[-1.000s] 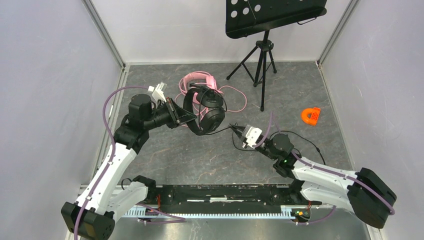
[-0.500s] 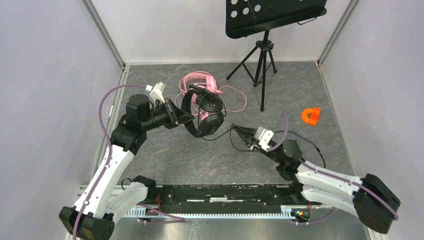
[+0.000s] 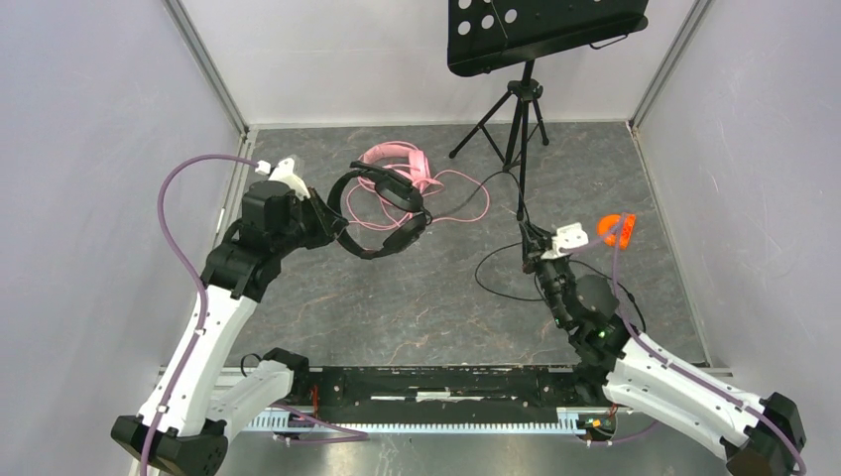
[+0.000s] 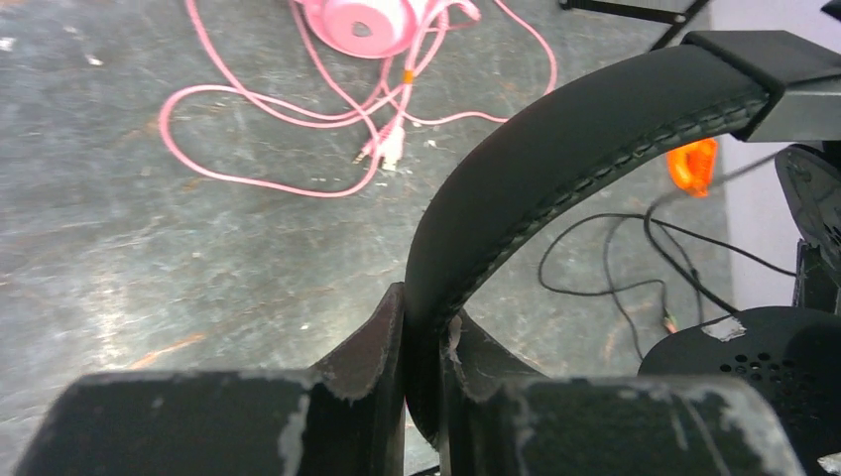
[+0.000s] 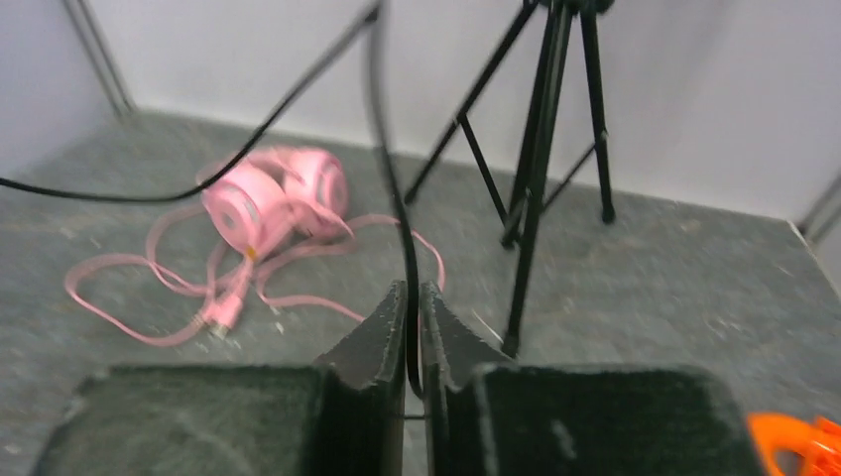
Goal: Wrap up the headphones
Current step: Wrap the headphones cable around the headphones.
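Observation:
The black headphones hang above the floor, with my left gripper shut on their headband; one ear cup shows at the lower right of the left wrist view. Their thin black cable runs right to my right gripper, which is shut on it and lifted; the cable rises from between the jaws. The pink headphones lie on the floor behind, their pink cable spread loosely around them.
A music stand on a black tripod rises at the back, close to my right gripper. A small orange plastic piece lies right of it. White walls close in the grey floor on three sides.
My left gripper has swung the black headphones left and tilted them flatter. My right gripper has risen and moved right and back toward the tripod, pulling the black cable out longer.

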